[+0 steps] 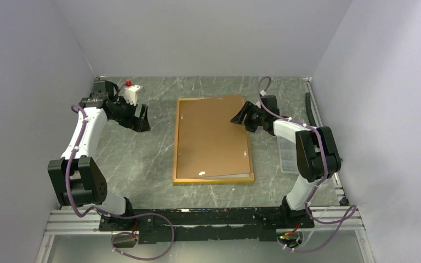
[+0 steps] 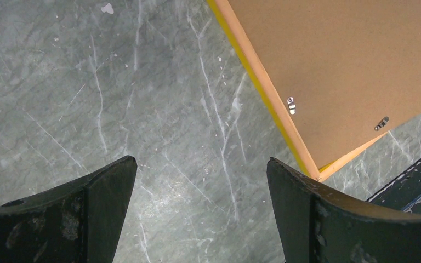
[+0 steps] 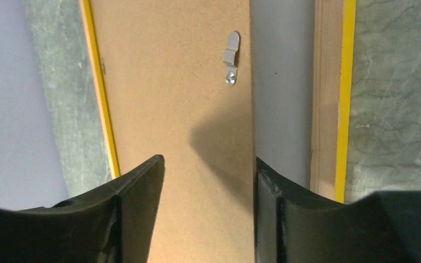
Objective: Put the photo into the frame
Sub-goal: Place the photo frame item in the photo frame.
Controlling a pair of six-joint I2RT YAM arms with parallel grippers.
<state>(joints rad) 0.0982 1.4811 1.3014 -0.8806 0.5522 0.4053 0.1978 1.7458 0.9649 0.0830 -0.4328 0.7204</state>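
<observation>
The frame (image 1: pixel 214 180) lies face down mid-table, its yellow border and wood-coloured rear (image 3: pixel 329 82) showing. A brown backing board (image 1: pixel 211 137) lies on it, slightly skewed. Beside the board's edge shows a pale grey-white strip (image 3: pixel 282 82), which looks like the plain reverse of the photo; its printed side is hidden. My right gripper (image 1: pixel 237 119) hovers over the board's far right corner, jaws apart (image 3: pixel 209 164) with only the board's surface (image 3: pixel 175 82) beneath. My left gripper (image 1: pixel 142 121) is wide open (image 2: pixel 202 164) over bare table, left of the frame's corner (image 2: pixel 307 164).
A clear plastic box (image 1: pixel 288 156) stands right of the frame by the right arm. The small red and white piece at the back left is part of my left arm's wrist. Metal turn clips (image 3: pixel 231 57) are fixed on the board. Walls close three sides.
</observation>
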